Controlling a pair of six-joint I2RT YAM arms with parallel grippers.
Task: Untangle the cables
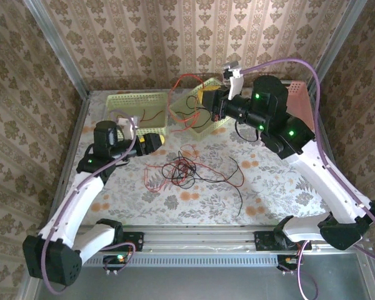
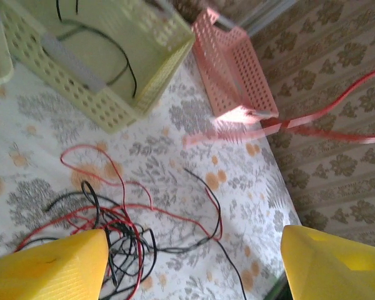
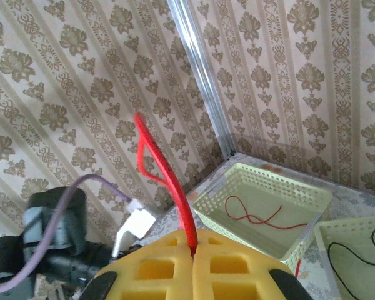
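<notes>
Cables (image 1: 184,169) are found as a loose red-and-black tangle at mid-table, lying on the floral table (image 1: 269,187). One black strand (image 1: 239,187) is trailed out toward the near right. The left jaws are placed just left of the tangle and slightly beyond it. They are spread wide with nothing gripped. In the left wrist view the yellow fingers (image 2: 50,269) are seen well apart above the tangle.

Farther back, a green basket (image 1: 128,100) is set at the left with a red wire (image 1: 151,115) in it. A second green basket (image 1: 203,128) is set beside it, with black wire inside, and a pink basket (image 1: 298,94) is at the far right.

The right jaws are raised over the second basket. They are closed on a red cable (image 3: 175,187), which is pinched between the yellow pads (image 3: 162,269) and arched upward. Patterned wall (image 1: 175,37) is behind.
</notes>
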